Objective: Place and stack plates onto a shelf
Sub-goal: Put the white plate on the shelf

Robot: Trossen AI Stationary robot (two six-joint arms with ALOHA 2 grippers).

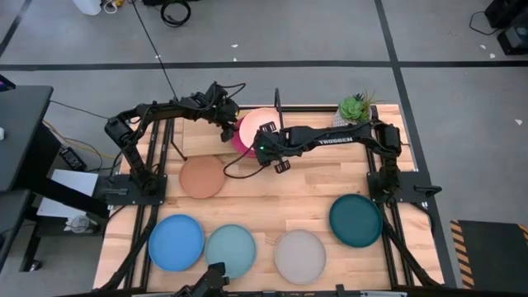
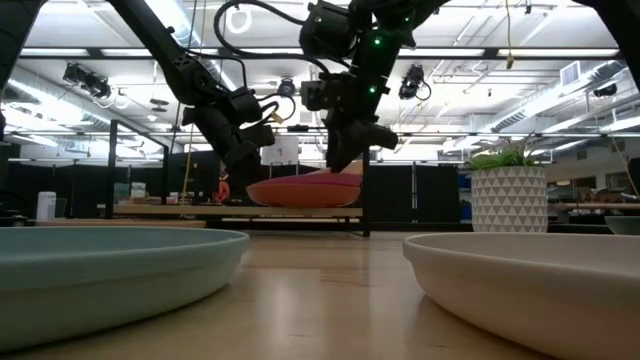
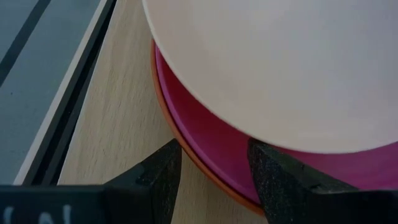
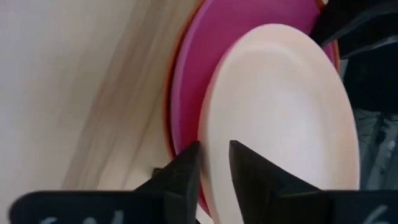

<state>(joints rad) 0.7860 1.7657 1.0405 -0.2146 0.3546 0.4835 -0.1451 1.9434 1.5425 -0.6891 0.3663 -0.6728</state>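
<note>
stack of plates (image 1: 254, 130) on shelf (image 1: 318, 111) at table (image 1: 280, 194) back | potted plant (image 1: 355, 107) on the table well to the right of the shelf | one plate (image 1: 202, 176) lies before the stack, to its left | four plates (image 1: 266, 246) in a row along the table's front edge
</note>
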